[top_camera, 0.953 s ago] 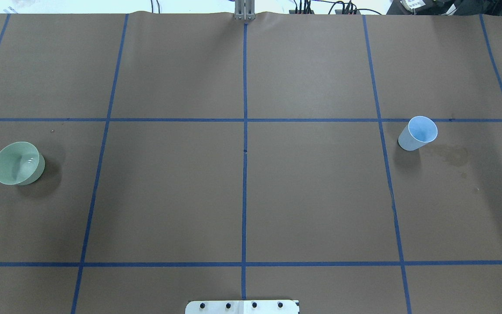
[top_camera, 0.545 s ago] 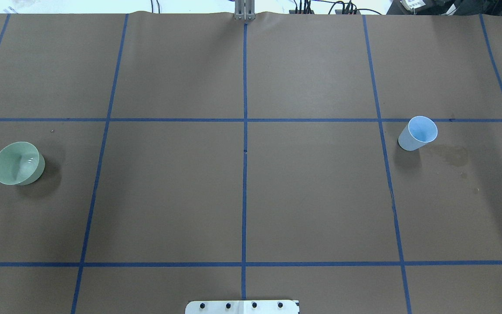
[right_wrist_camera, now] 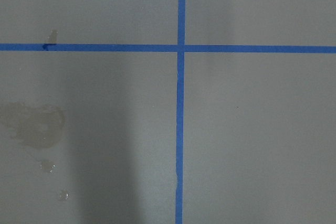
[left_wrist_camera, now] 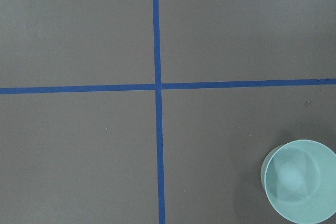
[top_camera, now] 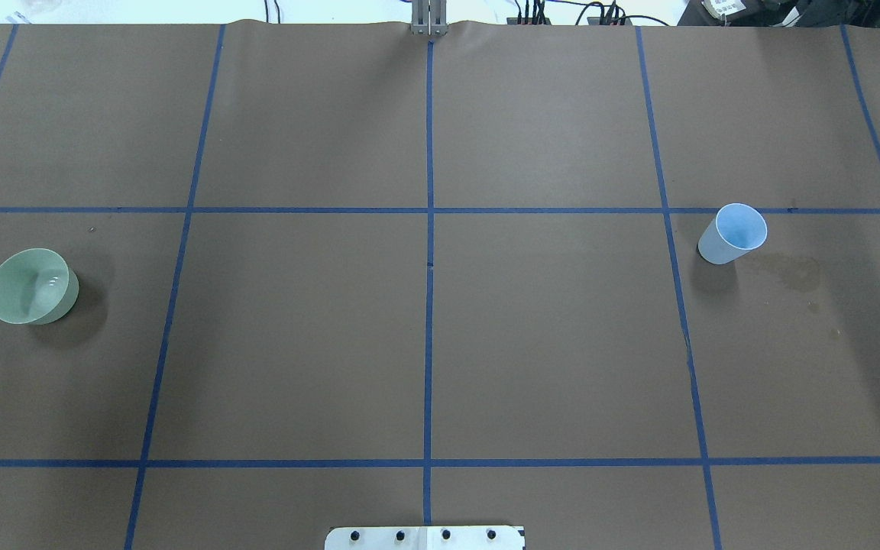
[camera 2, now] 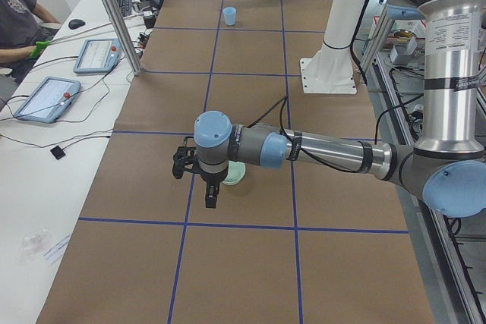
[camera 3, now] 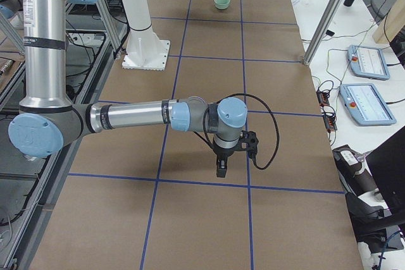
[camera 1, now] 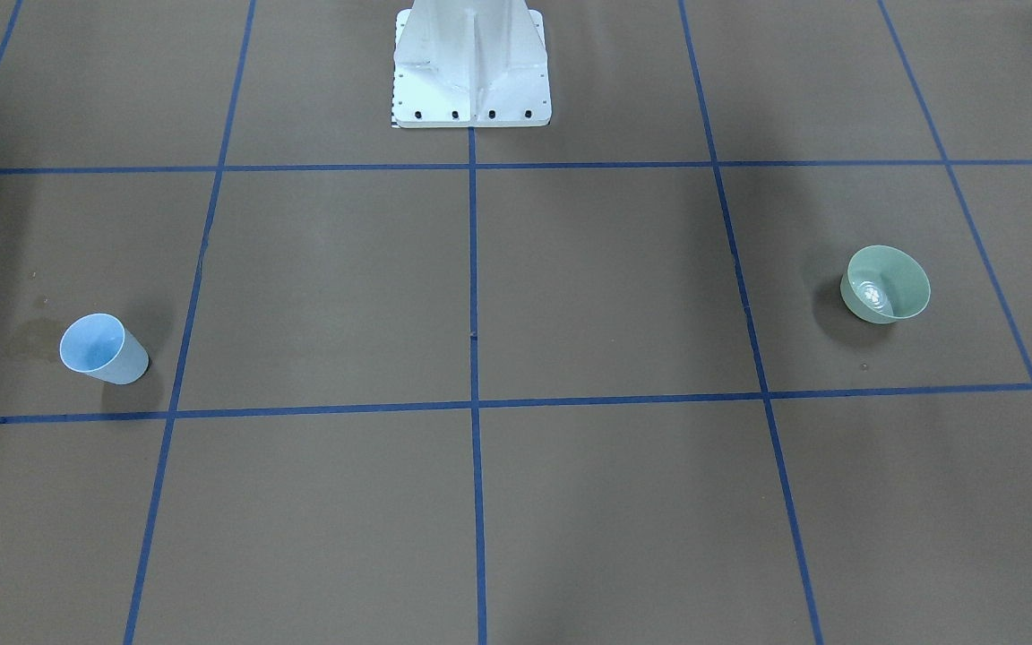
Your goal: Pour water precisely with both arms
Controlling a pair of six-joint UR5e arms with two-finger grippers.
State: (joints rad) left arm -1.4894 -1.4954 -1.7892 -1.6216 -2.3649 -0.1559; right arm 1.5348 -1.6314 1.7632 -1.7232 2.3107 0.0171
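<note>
Brown table (top_camera: 295,344), water (camera 1: 874,293) in green bowl (camera 1: 885,284), blue cup (top_camera: 732,234)

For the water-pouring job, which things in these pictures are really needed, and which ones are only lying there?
Belong to the job:
- green bowl
- water glinting in the bowl
- blue cup
- left arm
- right arm

Just lying about:
- white pedestal
- wet stain beside the cup
- control tablets
</note>
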